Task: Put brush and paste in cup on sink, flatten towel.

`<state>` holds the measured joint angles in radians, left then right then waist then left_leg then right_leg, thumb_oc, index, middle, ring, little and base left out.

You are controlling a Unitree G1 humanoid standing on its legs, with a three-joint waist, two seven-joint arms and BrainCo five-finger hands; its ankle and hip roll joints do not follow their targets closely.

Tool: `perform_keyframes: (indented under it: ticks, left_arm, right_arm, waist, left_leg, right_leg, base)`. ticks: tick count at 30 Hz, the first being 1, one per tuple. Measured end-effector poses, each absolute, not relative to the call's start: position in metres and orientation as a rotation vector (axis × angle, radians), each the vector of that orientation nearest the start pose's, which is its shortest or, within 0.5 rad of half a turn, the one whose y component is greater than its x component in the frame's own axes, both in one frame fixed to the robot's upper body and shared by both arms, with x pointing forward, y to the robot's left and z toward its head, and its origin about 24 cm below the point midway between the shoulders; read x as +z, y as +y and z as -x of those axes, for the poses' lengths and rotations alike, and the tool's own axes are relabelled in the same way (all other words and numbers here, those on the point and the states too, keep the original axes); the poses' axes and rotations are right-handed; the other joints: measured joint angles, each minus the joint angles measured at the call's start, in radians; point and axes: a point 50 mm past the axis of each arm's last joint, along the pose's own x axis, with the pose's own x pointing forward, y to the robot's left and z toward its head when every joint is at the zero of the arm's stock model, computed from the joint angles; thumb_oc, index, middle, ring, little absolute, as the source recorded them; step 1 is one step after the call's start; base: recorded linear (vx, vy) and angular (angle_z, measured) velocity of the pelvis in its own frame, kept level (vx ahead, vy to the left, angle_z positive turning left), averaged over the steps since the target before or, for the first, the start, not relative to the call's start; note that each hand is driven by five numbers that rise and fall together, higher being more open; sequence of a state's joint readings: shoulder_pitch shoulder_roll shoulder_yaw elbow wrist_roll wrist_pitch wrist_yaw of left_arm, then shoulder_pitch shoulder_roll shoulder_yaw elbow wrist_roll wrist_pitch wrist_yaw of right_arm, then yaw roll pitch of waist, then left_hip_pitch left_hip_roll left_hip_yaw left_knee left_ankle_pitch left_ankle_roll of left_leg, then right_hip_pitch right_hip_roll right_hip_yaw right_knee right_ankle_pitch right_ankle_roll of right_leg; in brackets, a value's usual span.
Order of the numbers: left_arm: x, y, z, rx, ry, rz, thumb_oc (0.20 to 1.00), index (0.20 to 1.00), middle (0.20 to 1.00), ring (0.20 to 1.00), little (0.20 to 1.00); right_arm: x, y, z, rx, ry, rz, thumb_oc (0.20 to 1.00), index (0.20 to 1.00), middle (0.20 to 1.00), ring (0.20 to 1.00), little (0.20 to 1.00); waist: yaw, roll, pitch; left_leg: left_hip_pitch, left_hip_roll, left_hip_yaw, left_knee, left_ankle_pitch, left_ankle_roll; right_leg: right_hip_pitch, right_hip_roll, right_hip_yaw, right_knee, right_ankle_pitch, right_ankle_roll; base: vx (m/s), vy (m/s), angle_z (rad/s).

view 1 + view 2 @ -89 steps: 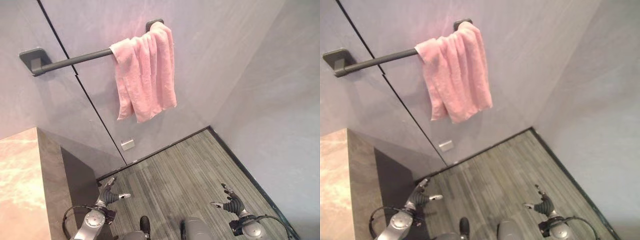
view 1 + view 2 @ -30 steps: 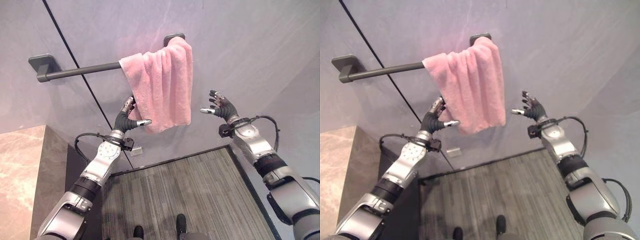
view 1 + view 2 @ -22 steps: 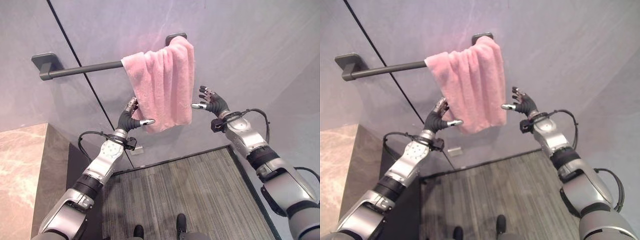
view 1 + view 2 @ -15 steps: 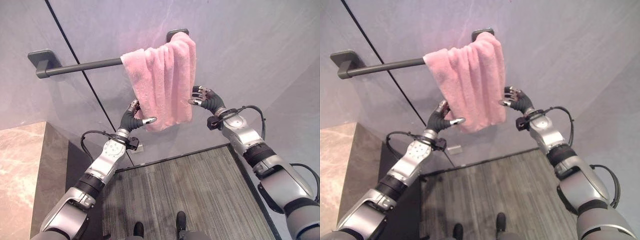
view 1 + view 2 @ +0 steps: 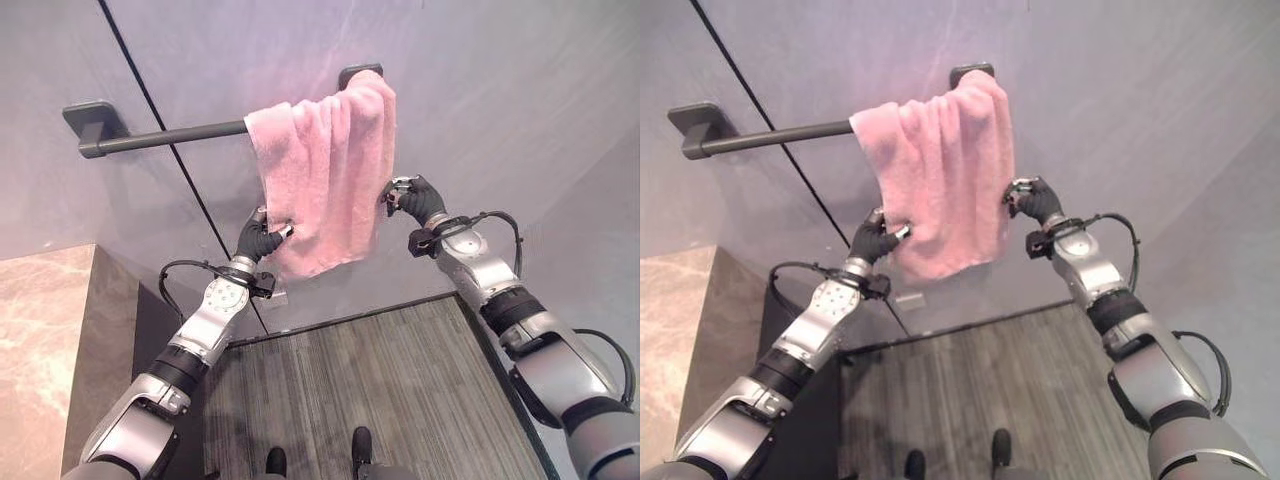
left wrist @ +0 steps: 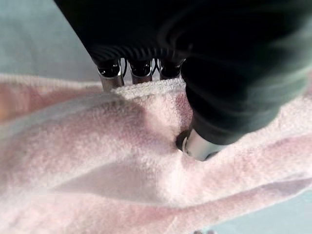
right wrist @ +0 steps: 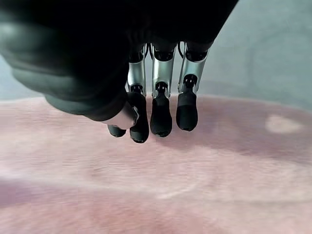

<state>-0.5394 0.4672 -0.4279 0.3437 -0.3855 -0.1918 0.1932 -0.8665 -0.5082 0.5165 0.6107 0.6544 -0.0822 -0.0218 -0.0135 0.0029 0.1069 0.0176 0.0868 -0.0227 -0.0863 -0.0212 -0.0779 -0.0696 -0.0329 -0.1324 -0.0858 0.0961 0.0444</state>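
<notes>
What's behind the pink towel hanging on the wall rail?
The pink towel drapes over the dark rail by its right-hand bracket, with grey wall behind. The covered rail stretch is hidden. Left hand pinches its left edge; right hand is curled at its right edge.

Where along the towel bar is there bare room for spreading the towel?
The bar is bare from its left wall mount to the towel. The right end is crowded: bunched folds against the right mount, left hand and right hand at the towel's edges.

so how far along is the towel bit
Just starting. The pink towel hangs bunched at the right end of the rail, not flattened. The left hand pinches its left edge; the right hand is curled at its right edge. Spreading it remains. Brush, paste and cup can't be judged here.
</notes>
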Motion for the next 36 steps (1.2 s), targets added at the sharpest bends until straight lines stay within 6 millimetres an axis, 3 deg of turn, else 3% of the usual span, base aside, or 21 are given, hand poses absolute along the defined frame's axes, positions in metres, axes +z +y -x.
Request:
perform_keyframes:
  ticks: [7, 11, 18, 22, 23, 26, 32, 36]
  left_arm:
    - [0.152, 0.169, -0.318, -0.069, -0.425, -0.079, 0.200, 0.200, 0.200, 0.200, 0.200]
    - [0.156, 0.175, -0.310, -0.044, -0.459, -0.055, 0.200, 0.200, 0.200, 0.200, 0.200]
    - [0.128, 0.196, -0.298, 0.054, -0.376, -0.057, 0.200, 0.200, 0.200, 0.200, 0.200]
    - [0.107, 0.199, -0.302, 0.068, -0.284, -0.079, 0.200, 0.200, 0.200, 0.200, 0.200]
    - [0.095, 0.199, -0.303, 0.070, -0.222, -0.097, 0.200, 0.200, 0.200, 0.200, 0.200]
    - [0.088, 0.202, -0.306, 0.084, -0.176, -0.111, 0.200, 0.200, 0.200, 0.200, 0.200]
    - [0.104, 0.198, -0.310, 0.086, -0.239, -0.121, 0.200, 0.200, 0.200, 0.200, 0.200]
    - [0.134, 0.194, -0.305, 0.087, -0.369, -0.089, 0.200, 0.200, 0.200, 0.200, 0.200]
  right_arm:
    - [0.199, -0.112, -0.361, 0.439, -0.361, 0.056, 0.200, 0.200, 0.200, 0.200, 0.200]
    - [0.204, -0.102, -0.354, 0.494, -0.405, 0.029, 0.200, 0.200, 0.200, 0.200, 0.200]
    - [0.183, -0.098, -0.355, 0.486, -0.337, -0.002, 0.200, 0.200, 0.200, 0.200, 0.200]
    - [0.156, -0.079, -0.359, 0.500, -0.233, -0.045, 0.200, 0.200, 0.200, 0.200, 0.200]
    - [0.142, -0.072, -0.359, 0.510, -0.167, -0.035, 0.200, 0.200, 0.200, 0.200, 0.200]
    - [0.133, -0.064, -0.358, 0.496, -0.121, -0.041, 0.200, 0.200, 0.200, 0.200, 0.200]
    - [0.145, -0.061, -0.358, 0.487, -0.160, -0.053, 0.200, 0.200, 0.200, 0.200, 0.200]
    - [0.175, -0.059, -0.351, 0.514, -0.287, -0.098, 0.200, 0.200, 0.200, 0.200, 0.200]
  waist:
    - [0.002, -0.002, 0.002]
    - [0.015, -0.007, 0.005]
    - [0.046, -0.019, 0.026]
    - [0.056, -0.022, 0.030]
    - [0.062, -0.023, 0.031]
    - [0.065, -0.024, 0.032]
    - [0.073, -0.024, 0.031]
    - [0.085, -0.024, 0.032]
  left_leg:
    - [-0.003, 0.006, -0.018, 0.000, 0.002, -0.002]
    - [-0.004, 0.006, -0.020, 0.000, 0.002, -0.002]
    - [-0.009, 0.006, -0.022, 0.000, 0.003, -0.004]
    - [-0.019, 0.007, -0.024, 0.000, 0.004, -0.006]
    - [-0.025, 0.007, -0.025, 0.000, 0.004, -0.006]
    - [-0.030, 0.007, -0.028, 0.000, 0.005, -0.006]
    - [-0.034, 0.006, -0.048, 0.000, 0.006, -0.008]
    - [-0.035, 0.005, -0.048, 0.000, 0.007, -0.009]
  right_leg:
    - [0.002, 0.005, -0.011, 0.000, 0.000, -0.001]
    - [0.002, 0.005, -0.012, 0.000, -0.002, 0.000]
    - [-0.001, 0.005, -0.015, 0.000, -0.004, 0.000]
    - [-0.010, 0.006, -0.017, 0.000, -0.003, 0.000]
    - [-0.014, 0.005, -0.019, 0.000, -0.003, 0.000]
    - [-0.016, 0.004, -0.019, 0.000, -0.003, 0.000]
    - [-0.013, 0.003, -0.020, 0.000, -0.003, 0.000]
    - [-0.012, 0.002, -0.022, 0.000, -0.003, 0.000]
  base:
    - [0.00, 0.006, 0.04]
    - [0.00, 0.001, 0.01]
    - [-0.02, 0.002, 0.01]
    - [-0.01, 0.004, 0.02]
    - [0.00, 0.000, 0.00]
    - [0.03, 0.017, 0.04]
    - [0.03, 0.022, 0.07]
    - [0.01, 0.014, 0.02]
